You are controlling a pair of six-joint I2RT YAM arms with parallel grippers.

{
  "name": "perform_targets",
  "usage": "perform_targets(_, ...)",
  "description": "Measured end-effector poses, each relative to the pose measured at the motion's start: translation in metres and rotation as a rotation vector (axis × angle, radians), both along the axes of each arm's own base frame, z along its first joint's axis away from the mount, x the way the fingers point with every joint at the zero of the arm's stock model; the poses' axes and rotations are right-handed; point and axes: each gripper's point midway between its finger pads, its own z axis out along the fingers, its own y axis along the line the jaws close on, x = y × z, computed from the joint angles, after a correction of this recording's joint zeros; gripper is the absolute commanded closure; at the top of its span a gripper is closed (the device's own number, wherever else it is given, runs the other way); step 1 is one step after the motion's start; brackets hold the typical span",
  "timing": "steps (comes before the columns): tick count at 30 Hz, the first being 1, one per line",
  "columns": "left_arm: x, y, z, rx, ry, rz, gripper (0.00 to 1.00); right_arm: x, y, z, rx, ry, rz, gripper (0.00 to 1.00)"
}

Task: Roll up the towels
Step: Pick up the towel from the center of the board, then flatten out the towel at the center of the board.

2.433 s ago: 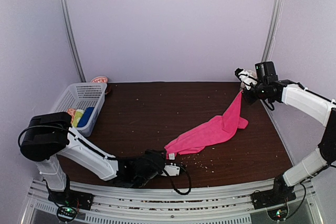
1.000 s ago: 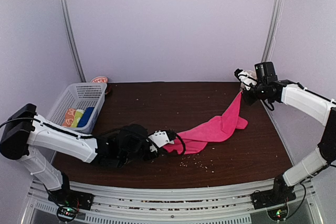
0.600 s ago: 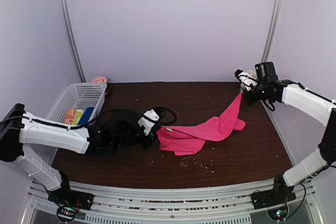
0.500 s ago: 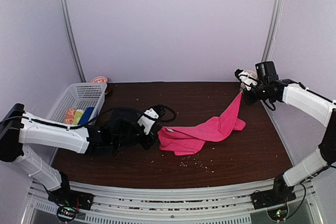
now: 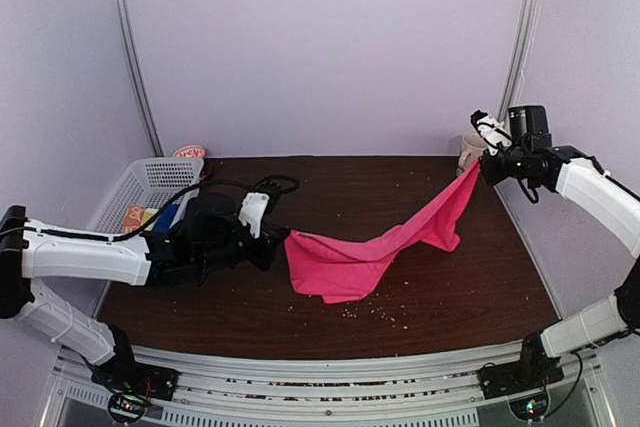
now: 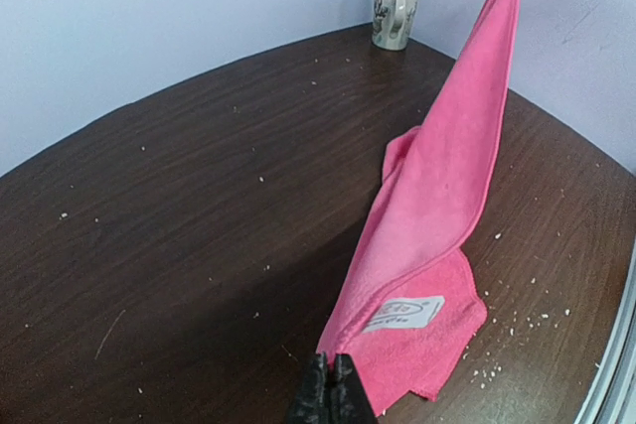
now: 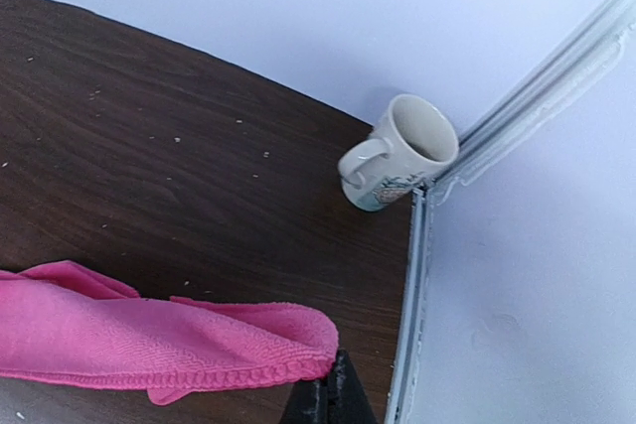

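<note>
The pink towel (image 5: 370, 252) is strung across the bench (image 5: 330, 187) between both hands. The left hand (image 5: 280, 244), raised well above the wood, is clenched on the towel's 9 o'clock corner. The right hand (image 5: 487, 144) grasps the opposite corner, lifted at 2 o'clock near the cream mug (image 7: 402, 151). The towel's lower fold sags onto the bench toward 6 o'clock, its white label facing up.
</note>
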Motion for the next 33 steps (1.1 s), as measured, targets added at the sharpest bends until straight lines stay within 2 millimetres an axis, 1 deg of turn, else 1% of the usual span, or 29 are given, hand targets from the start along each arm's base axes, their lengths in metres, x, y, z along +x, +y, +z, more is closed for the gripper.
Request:
perform_targets(2, -0.002, 0.004, -0.009, 0.014, 0.024, 0.001, 1.00, 0.004, -0.016, 0.005, -0.008, -0.008, -0.052, 1.00)
perform_targets(5, -0.006, 0.011, -0.022, 0.043, 0.049, 0.008, 1.00, 0.007, -0.037, 0.004, -0.019, -0.002, -0.112, 1.00)
perform_targets(7, -0.008, 0.019, -0.024, 0.056, 0.048, 0.027, 1.00, 0.007, -0.052, -0.001, -0.028, 0.016, -0.146, 1.00)
perform_targets(9, -0.007, 0.028, -0.020, 0.060, 0.035, 0.057, 1.00, 0.004, -0.058, -0.008, -0.040, 0.049, -0.138, 1.00)
perform_targets(11, -0.006, 0.036, -0.014, 0.062, 0.019, 0.088, 1.00, 0.001, -0.056, -0.014, -0.048, 0.080, -0.094, 1.00)
perform_targets(14, -0.002, 0.050, 0.000, 0.051, -0.020, 0.140, 1.00, -0.009, -0.041, -0.024, -0.068, 0.139, 0.036, 1.00)
perform_targets(17, 0.001, 0.060, 0.014, 0.040, -0.062, 0.178, 1.00, -0.025, -0.023, -0.033, -0.097, 0.201, 0.191, 1.00)
perform_targets(19, 0.003, 0.065, 0.017, 0.050, -0.076, 0.197, 1.00, -0.037, -0.014, -0.039, -0.122, 0.249, 0.291, 1.00)
perform_targets(21, 0.004, 0.070, 0.016, 0.077, -0.083, 0.217, 1.00, -0.047, -0.008, -0.042, -0.145, 0.281, 0.365, 1.00)
perform_targets(24, 0.007, 0.078, 0.016, 0.115, -0.091, 0.253, 1.00, -0.057, -0.003, -0.042, -0.186, 0.312, 0.446, 1.00)
perform_targets(27, 0.010, 0.090, 0.022, 0.139, -0.111, 0.302, 1.00, -0.065, -0.003, -0.041, -0.231, 0.324, 0.496, 1.00)
perform_targets(31, 0.011, 0.103, 0.046, 0.131, -0.157, 0.358, 1.00, -0.074, -0.005, -0.033, -0.288, 0.320, 0.532, 1.00)
perform_targets(33, 0.011, 0.107, 0.061, 0.116, -0.183, 0.374, 1.00, -0.077, -0.006, -0.022, -0.318, 0.305, 0.550, 1.00)
